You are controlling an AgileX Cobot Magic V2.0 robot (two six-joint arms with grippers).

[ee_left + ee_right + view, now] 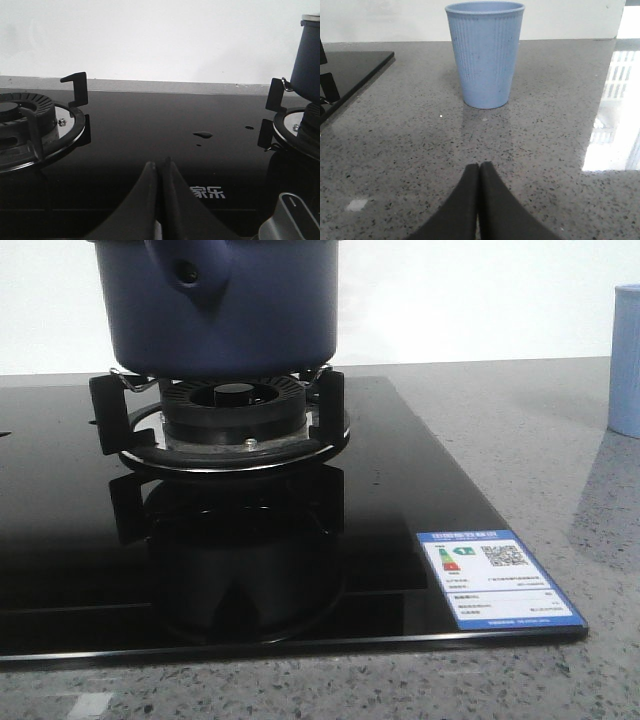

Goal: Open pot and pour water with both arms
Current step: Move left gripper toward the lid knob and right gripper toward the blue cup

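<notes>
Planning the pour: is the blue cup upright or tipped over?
Upright. The cup stands on its narrow base on the grey counter, open rim up, ahead of the shut right pincer. Contents: cannot tell.

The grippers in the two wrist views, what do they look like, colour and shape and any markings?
Only the fingers show. The left gripper has two matte black fingers, broad at the base and tapering to narrow rounded tips. The right gripper looks the same: plain black, smooth, wedge-shaped. No cables, labels or markings are visible on either, and the arms themselves are out of view in every picture.
</notes>
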